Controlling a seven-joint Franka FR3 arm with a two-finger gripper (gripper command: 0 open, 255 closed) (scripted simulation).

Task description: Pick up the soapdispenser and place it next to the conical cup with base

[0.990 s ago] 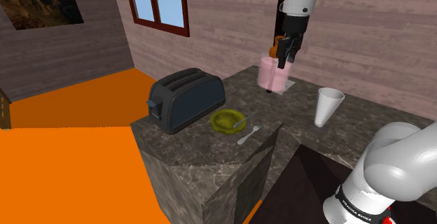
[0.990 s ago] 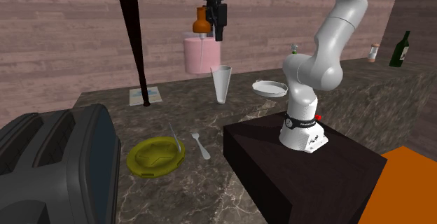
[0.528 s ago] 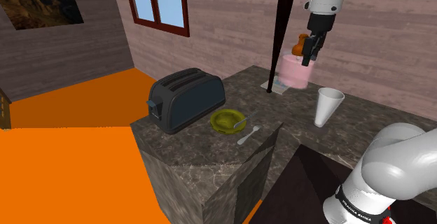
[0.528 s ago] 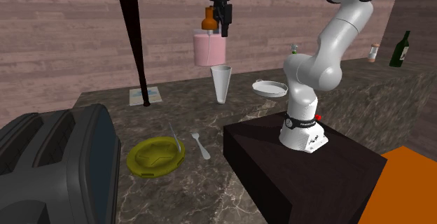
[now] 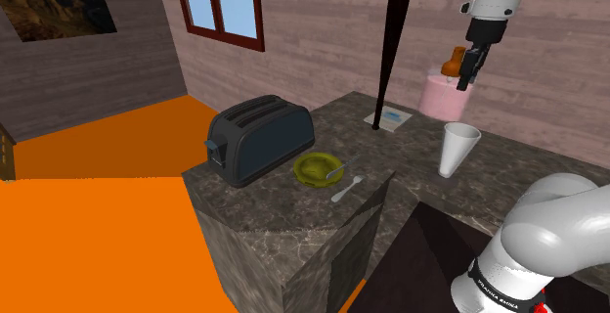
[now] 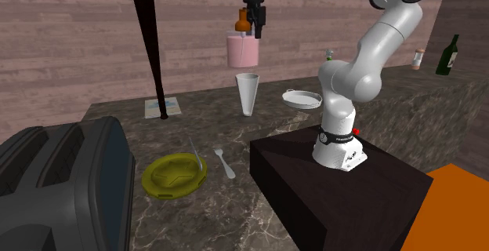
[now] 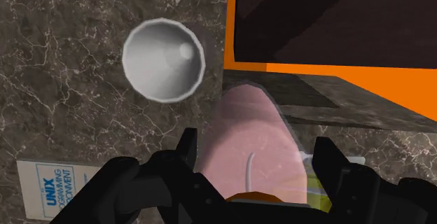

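Pink soap dispenser [image 6: 244,51]: upright, clasped at its top by hand [image 6: 256,28], hanging above desk [image 6: 204,120] just beside cup [image 6: 248,94].

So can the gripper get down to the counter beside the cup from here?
Probably yes. The gripper, shut on the dispenser, hangs above the counter close by the cup. Bare counter lies around the cup; the dish and paper sit apart.

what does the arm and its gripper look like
A white arm of rounded, glossy segments with dark joints, a black band with white lettering near its base, and an all-black gripper with two blocky fingers.
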